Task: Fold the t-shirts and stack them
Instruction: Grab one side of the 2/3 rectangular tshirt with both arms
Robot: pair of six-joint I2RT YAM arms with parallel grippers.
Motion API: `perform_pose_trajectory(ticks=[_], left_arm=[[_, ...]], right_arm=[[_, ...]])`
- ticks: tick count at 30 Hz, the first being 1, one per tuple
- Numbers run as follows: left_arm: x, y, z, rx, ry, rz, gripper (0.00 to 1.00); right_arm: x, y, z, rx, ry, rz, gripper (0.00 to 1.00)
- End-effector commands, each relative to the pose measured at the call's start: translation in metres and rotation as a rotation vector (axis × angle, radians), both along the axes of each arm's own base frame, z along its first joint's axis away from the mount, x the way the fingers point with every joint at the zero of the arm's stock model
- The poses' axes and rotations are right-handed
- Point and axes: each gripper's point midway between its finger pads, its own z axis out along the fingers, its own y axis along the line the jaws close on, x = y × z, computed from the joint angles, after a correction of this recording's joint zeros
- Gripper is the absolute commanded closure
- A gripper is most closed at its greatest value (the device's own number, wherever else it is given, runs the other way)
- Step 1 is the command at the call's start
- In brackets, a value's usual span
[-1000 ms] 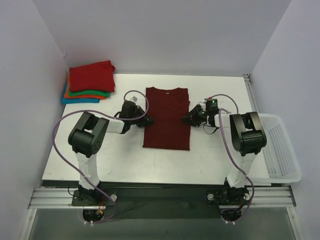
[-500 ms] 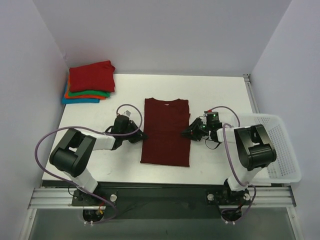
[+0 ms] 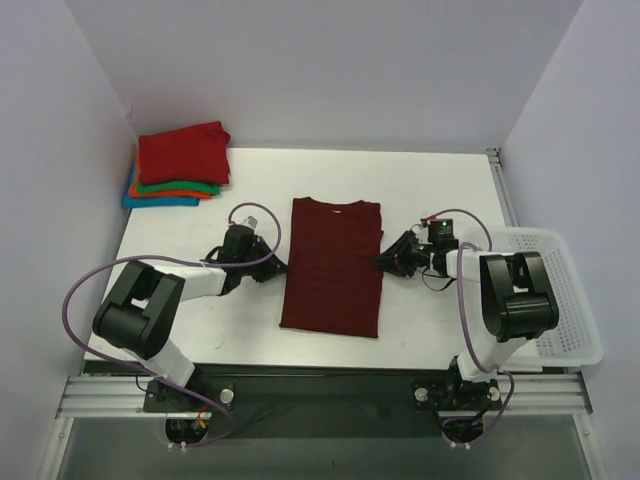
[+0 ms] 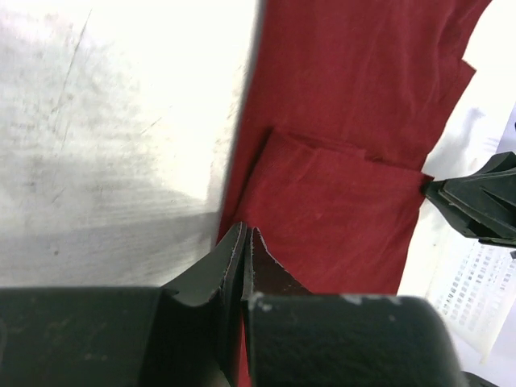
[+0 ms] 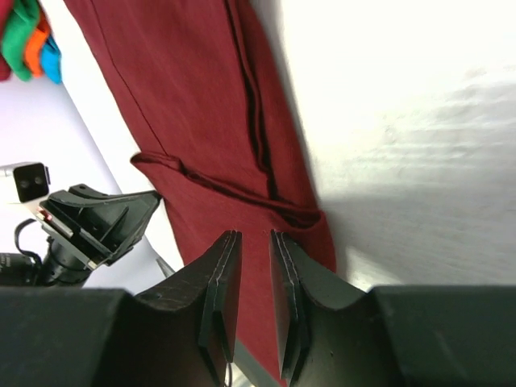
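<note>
The dark maroon t-shirt (image 3: 332, 265) lies flat at the table's middle, folded into a long narrow panel with the sleeves tucked in. My left gripper (image 3: 278, 268) is low at its left edge. In the left wrist view (image 4: 244, 231) its jaws are pressed together on that edge of the shirt (image 4: 355, 105). My right gripper (image 3: 383, 262) is at the shirt's right edge. In the right wrist view (image 5: 254, 235) it stands slightly open with nothing between the jaws, over the shirt (image 5: 185, 97). The folded red t-shirt (image 3: 182, 155) tops a stack of green, orange and blue ones at the far left.
The white mesh basket (image 3: 560, 300) hangs off the table's right side and also shows in the left wrist view (image 4: 476, 282). The walls close in at left, back and right. The stack's edge shows in the right wrist view (image 5: 24, 40).
The maroon shirt has slid toward the near edge, with both grippers moving along its sides. The right gripper has since drawn slightly right, still over the cloth.
</note>
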Motion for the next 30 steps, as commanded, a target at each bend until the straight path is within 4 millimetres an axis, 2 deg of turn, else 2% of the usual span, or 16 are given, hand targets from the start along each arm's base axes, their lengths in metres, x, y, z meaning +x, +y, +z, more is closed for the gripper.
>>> perform_pose_trajectory(ticks=[1, 5, 13, 15, 17, 18, 19, 20, 22, 23, 24, 26, 27, 28, 29, 30], left_arm=[[0.017, -0.004, 0.017, -0.006, -0.05, -0.021, 1.0], [0.022, -0.002, 0.022, -0.009, -0.059, -0.016, 1.0], [0.027, 0.002, 0.047, -0.021, -0.095, -0.01, 1.0], [0.024, 0.005, 0.054, -0.014, -0.097, -0.007, 1.0], [0.018, 0.012, 0.055, 0.013, -0.098, -0.001, 0.98], [0.008, 0.018, 0.057, 0.032, -0.096, 0.0, 0.83], [0.003, 0.022, 0.057, 0.048, -0.095, 0.006, 0.8], [-0.009, 0.03, 0.047, 0.082, -0.082, 0.006, 0.77], [-0.031, 0.041, 0.048, 0.11, -0.071, -0.004, 0.65], [-0.04, 0.044, 0.046, 0.122, -0.072, -0.017, 0.63], [-0.059, 0.05, 0.039, 0.137, -0.05, -0.029, 0.61], [-0.076, 0.054, 0.033, 0.149, -0.038, -0.046, 0.57], [-0.087, 0.053, 0.035, 0.141, -0.047, -0.069, 0.55], [-0.099, 0.054, 0.025, 0.142, -0.027, -0.084, 0.54], [-0.107, 0.05, 0.025, 0.123, -0.027, -0.107, 0.52], [-0.11, 0.045, 0.032, 0.095, -0.069, -0.126, 0.49]], right_arm=[[0.01, -0.009, 0.018, 0.037, -0.02, 0.004, 0.78], [0.016, -0.018, 0.016, 0.013, -0.004, -0.007, 0.78], [0.002, -0.033, -0.005, -0.105, 0.041, -0.018, 0.78], [-0.005, -0.048, -0.015, -0.199, 0.076, -0.055, 0.78], [-0.007, -0.059, -0.008, -0.268, 0.055, -0.078, 0.78], [-0.016, -0.066, -0.013, -0.312, 0.083, -0.094, 0.77], [-0.016, -0.07, -0.003, -0.327, 0.049, -0.108, 0.76], [-0.031, -0.073, -0.009, -0.351, 0.088, -0.119, 0.74], [-0.042, -0.076, 0.0, -0.366, 0.058, -0.126, 0.69], [-0.052, -0.076, -0.002, -0.37, 0.067, -0.116, 0.67], [-0.072, -0.073, -0.011, -0.363, 0.097, -0.099, 0.66], [-0.092, -0.064, -0.01, -0.354, 0.082, -0.058, 0.64], [-0.103, -0.059, -0.013, -0.353, 0.091, -0.041, 0.62], [-0.12, -0.052, -0.018, -0.37, 0.082, -0.004, 0.61], [-0.132, -0.049, -0.022, -0.386, 0.093, 0.021, 0.59], [-0.14, -0.047, -0.025, -0.39, 0.103, 0.018, 0.59]])
